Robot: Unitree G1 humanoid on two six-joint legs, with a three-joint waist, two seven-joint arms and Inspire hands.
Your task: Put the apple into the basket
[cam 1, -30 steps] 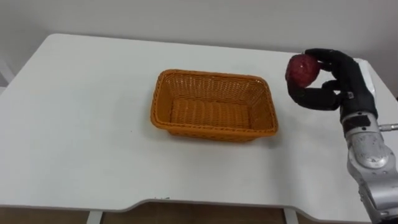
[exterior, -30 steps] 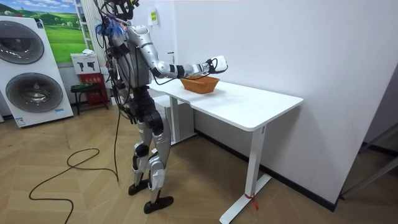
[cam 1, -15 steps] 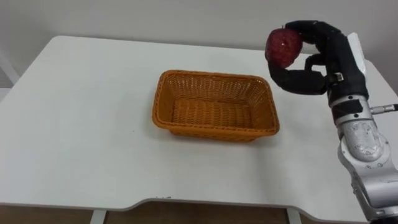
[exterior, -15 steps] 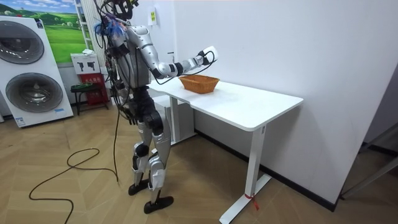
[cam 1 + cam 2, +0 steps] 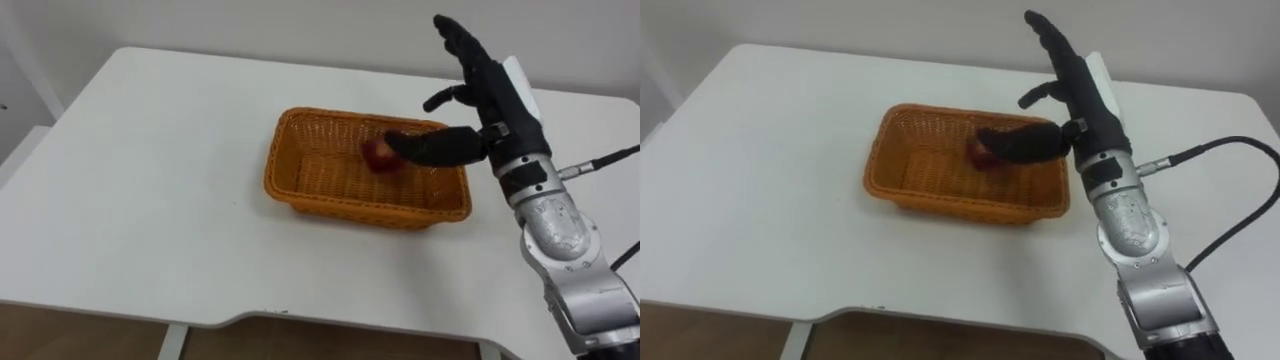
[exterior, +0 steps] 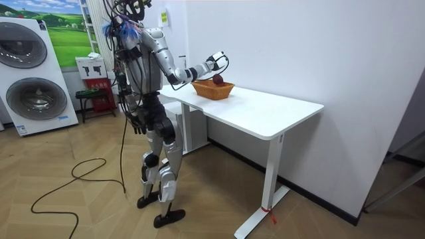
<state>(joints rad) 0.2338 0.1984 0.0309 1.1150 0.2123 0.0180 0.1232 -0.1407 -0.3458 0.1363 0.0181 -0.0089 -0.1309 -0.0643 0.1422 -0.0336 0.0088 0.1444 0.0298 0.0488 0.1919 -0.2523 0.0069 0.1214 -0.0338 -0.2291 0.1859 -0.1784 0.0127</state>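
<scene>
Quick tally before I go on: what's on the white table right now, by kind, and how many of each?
red apple, falling into the basket: 1
orange woven wicker basket: 1
Total: 2

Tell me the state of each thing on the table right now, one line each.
apple: falling into the basket, no fingers curled round it.
basket: upright on the table, apple falling into it.
right hand: open, fingers straight, above the basket's right end.
</scene>
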